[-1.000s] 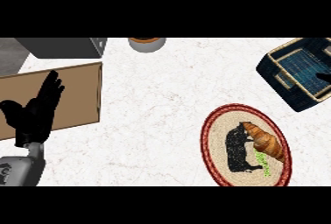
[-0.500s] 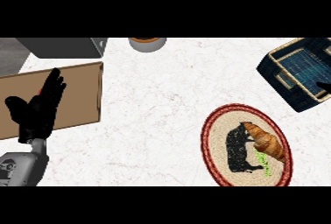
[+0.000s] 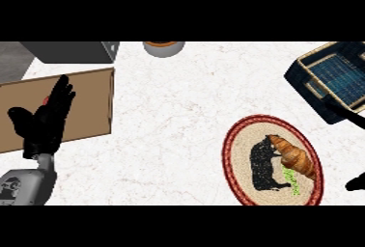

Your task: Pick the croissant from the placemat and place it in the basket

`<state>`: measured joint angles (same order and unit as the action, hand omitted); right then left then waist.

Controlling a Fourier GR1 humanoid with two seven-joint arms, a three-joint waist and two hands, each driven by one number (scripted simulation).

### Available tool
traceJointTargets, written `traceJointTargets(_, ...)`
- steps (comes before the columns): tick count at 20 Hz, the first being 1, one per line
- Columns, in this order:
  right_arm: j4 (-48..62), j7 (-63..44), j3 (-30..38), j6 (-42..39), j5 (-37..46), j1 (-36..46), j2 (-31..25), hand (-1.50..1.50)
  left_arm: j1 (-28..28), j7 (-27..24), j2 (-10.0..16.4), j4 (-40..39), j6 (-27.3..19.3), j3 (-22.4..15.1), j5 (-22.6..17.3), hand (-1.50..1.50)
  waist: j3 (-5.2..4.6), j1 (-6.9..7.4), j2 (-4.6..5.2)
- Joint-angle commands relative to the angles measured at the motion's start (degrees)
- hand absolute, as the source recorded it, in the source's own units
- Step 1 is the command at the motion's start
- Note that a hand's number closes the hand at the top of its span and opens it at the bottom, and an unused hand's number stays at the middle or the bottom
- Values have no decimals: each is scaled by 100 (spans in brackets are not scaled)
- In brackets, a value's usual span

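The fingers (image 3: 61, 96) of the left hand (image 3: 40, 128) are seen straight and together, pointed toward the top of the frame, with the thumb set off to the left; nothing is held in them. This hand is shown at the left of the frame, resting open over a brown board (image 3: 84, 99), with its grey forearm (image 3: 25, 185) entering from the lower left corner. Of the right hand (image 3: 357, 182) only two dark parts are seen at the right edge, one at the basket's lower edge and one lower down, to the right of the placemat; whether it is open or closed cannot be told. The croissant (image 3: 296, 157) is found on the right half of the oval woven placemat (image 3: 241, 144), lying at a slant, its upper tip toward the top left. A black animal figure (image 3: 262, 166) is shown on the mat just to its left, and a small green patch (image 3: 290, 177) is seen below it. The placemat, ringed in red, is laid at the lower right of the white marbled counter (image 3: 178, 120). The basket (image 3: 298, 77), dark blue with a tan rim, is set at the upper right, apart from the placemat, and is cut off by the frame's edge. At the top of the frame a round bowl (image 3: 164, 48) is partly shown, and a grey box (image 3: 71, 51) is seen at the upper left, above the board.
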<state>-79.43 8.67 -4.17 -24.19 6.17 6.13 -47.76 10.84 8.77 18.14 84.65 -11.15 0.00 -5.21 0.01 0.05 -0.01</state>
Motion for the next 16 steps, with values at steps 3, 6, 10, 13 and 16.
traceJointTargets(3,505,684,67,197,657,-78,622,-150,35,377,22,285,139,132,89,0,2,6,0)
traceJointTargets(6,237,568,62,440,941,-134,995,-150,226,-76,-91,-326,221,302,162,0,-1,-22,2)
traceJointTargets(10,286,915,295,517,1318,-296,1119,-150,206,-23,-294,-230,205,272,323,0,-1,-24,0)
traceJointTargets(13,18,783,520,405,1256,-321,1208,-150,178,205,-166,-41,365,484,207,0,-2,-25,-4)
traceJointTargets(16,633,1502,540,487,1576,-499,1268,-150,-341,109,-262,401,348,409,326,0,0,3,-5)
